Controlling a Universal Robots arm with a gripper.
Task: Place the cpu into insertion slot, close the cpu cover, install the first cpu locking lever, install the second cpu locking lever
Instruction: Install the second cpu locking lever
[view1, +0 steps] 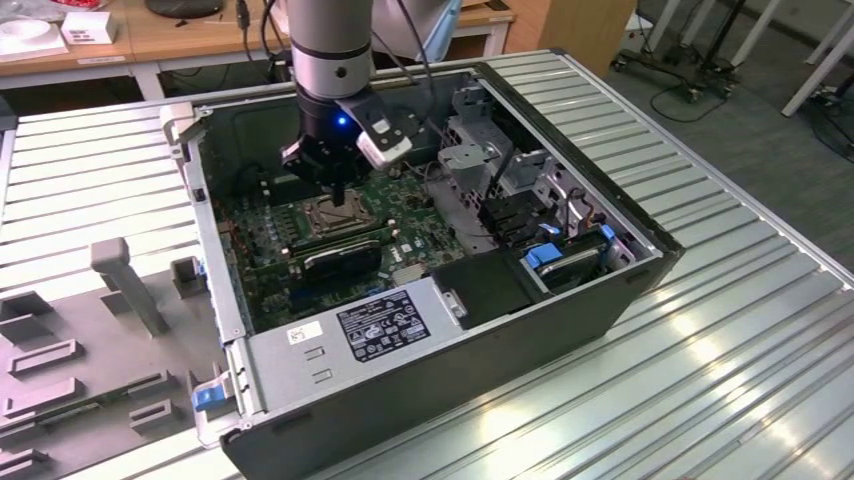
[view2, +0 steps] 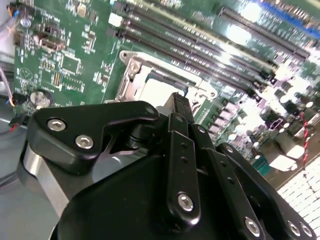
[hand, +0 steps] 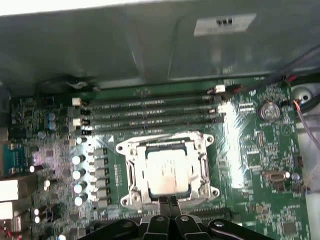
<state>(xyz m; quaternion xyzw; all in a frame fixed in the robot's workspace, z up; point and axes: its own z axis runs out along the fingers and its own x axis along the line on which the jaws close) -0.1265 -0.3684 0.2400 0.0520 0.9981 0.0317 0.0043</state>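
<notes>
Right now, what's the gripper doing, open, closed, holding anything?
Gripper: fingers shut together, holding nothing visible, tips at the edge of the cpu cover, which lies closed over the cpu.

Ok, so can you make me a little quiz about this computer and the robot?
1. True or false: the cpu lies in the insertion slot.
2. The end effector is nearest to: A) the insertion slot, B) the blue drive holder, C) the grey table outside the case.
3. Fill in: the motherboard around the slot is coloured ____.

Key: 1 true; 2 A; 3 green.
</notes>
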